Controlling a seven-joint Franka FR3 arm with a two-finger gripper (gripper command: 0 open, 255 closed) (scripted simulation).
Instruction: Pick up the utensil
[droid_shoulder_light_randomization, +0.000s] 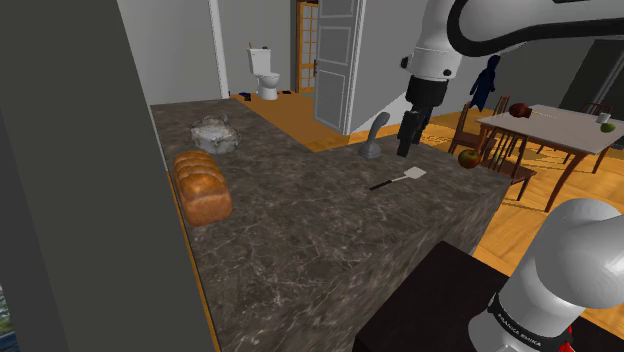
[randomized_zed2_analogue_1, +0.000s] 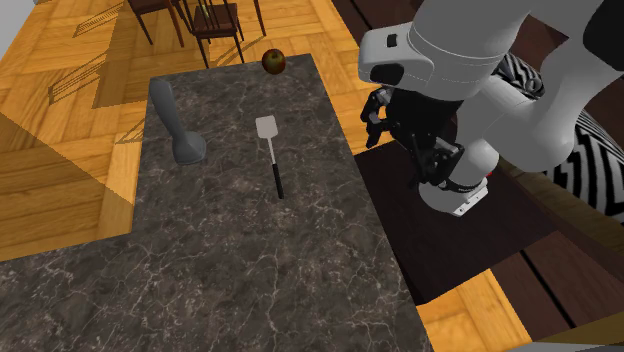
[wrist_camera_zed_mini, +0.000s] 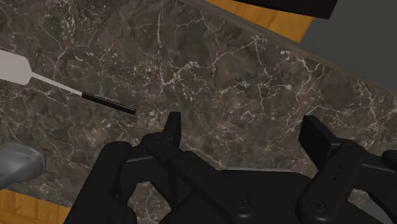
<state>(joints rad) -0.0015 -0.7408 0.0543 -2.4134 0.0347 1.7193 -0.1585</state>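
Observation:
The utensil is a spatula (droid_shoulder_light_randomization: 400, 179) with a white blade and a thin black handle. It lies flat on the dark marble counter (droid_shoulder_light_randomization: 300, 240). In the second exterior view the spatula (randomized_zed2_analogue_1: 271, 152) points its blade toward the counter's far end. My black gripper (droid_shoulder_light_randomization: 405, 148) hangs open in the air above the counter and holds nothing. The gripper (randomized_zed2_analogue_1: 378, 112) hovers near the counter's edge, to that view's right of the spatula. In the wrist view the gripper (wrist_camera_zed_mini: 243, 127) has its fingers wide apart over bare marble. The spatula (wrist_camera_zed_mini: 63, 89) lies beyond and to the side of one finger.
A grey upright tool with a round base (droid_shoulder_light_randomization: 372, 140) stands close to the spatula, also seen as the grey tool (randomized_zed2_analogue_1: 178, 125). An apple (droid_shoulder_light_randomization: 467, 158) sits at the counter's corner. A bread loaf (droid_shoulder_light_randomization: 202, 185) and a grey crumpled object (droid_shoulder_light_randomization: 215, 133) lie further along. A dining table (droid_shoulder_light_randomization: 550, 125) stands beyond.

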